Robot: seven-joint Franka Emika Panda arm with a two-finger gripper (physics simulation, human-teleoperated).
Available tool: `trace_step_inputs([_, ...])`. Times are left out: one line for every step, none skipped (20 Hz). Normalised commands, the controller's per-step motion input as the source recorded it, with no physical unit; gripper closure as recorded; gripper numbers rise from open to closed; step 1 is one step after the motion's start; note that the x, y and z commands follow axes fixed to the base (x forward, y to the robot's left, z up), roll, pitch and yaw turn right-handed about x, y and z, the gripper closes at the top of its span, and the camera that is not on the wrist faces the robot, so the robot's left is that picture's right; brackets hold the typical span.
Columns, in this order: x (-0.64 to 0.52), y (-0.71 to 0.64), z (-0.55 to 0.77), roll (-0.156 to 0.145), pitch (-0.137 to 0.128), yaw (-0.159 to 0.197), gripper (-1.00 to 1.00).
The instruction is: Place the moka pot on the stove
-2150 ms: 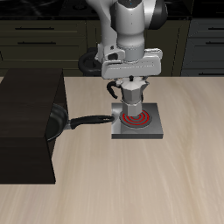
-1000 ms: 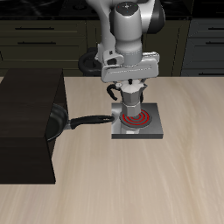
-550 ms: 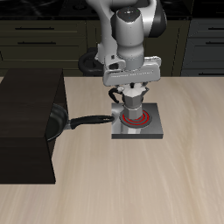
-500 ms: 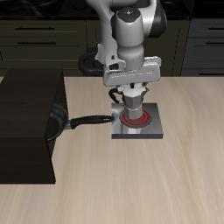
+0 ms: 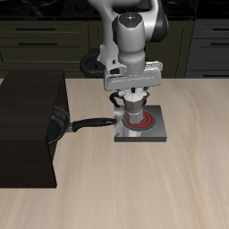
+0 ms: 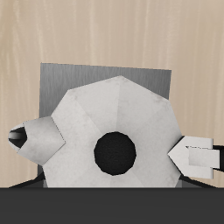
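Note:
The moka pot [image 5: 132, 109], faceted silver with a black side handle, hangs upright in my gripper [image 5: 132, 91], which is shut on its top. Its base is down at the red coil rings of the stove [image 5: 154, 131], a flat grey square plate. I cannot tell whether the pot touches the coil. In the wrist view the moka pot [image 6: 105, 122] fills the frame from above with its black lid knob in the middle. The stove's grey plate [image 6: 66, 74] shows beyond it. One white fingertip [image 6: 197, 155] stands beside the pot. My gripper [image 6: 112, 154] straddles the lid.
A black frying pan [image 5: 63, 125] lies beside the stove, its handle [image 5: 92, 122] pointing at the stove's edge. A large black box [image 5: 27, 125] stands on the table by the pan. Dark cabinets [image 5: 36, 40] run along the back.
The gripper has come down with the moka pot, and shifted slightly sideways, so the pot's base has dropped from above the stove to the coil rings.

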Motion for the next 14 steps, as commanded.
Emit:
trace_step_inputs([-0.06, -0.01, -0.18, -0.001, 0.045, 0.017, 1.00])
trace_step_inputs([-0.06, 0.01, -0.07, -0.020, 0.001, -0.006, 1.00])
trace_step_inputs([-0.07, 0.00, -0.06, -0.004, 0.027, -0.002, 1.00])
trace_step_inputs([-0.16, 0.03, 0.00, 0.037, -0.011, 0.010, 1.00])
trace_step_inputs([-0.33, -0.05, 0.10, -0.016, -0.097, -0.014, 1.00])
trace_step_inputs([-0.15, -0.04, 0.07, -0.002, -0.047, 0.038, 1.00])
trace_step_inputs([-0.13, 0.01, -0.02, 0.038, 0.017, -0.046, 1.00])
trace_step_inputs([-0.18, 0.00, 0.00, -0.007, 0.000, 0.027, -1.00])
trace_step_inputs([-0.17, -0.07, -0.09, -0.095, 0.043, 0.007, -1.00])
trace_step_inputs([-0.11, 0.07, -0.08, 0.035, 0.063, 0.006, -1.00])
trace_step_inputs([-0.14, 0.06, -0.08, 0.043, 0.039, 0.065, -1.00])
trace_step_inputs([-0.11, 0.02, -0.04, -0.014, -0.010, 0.005, -1.00])
trace_step_inputs([-0.09, 0.03, -0.07, 0.020, 0.047, 0.023, -1.00])
trace_step_inputs([-0.07, 0.02, -0.01, 0.003, 0.007, -0.001, -1.00])
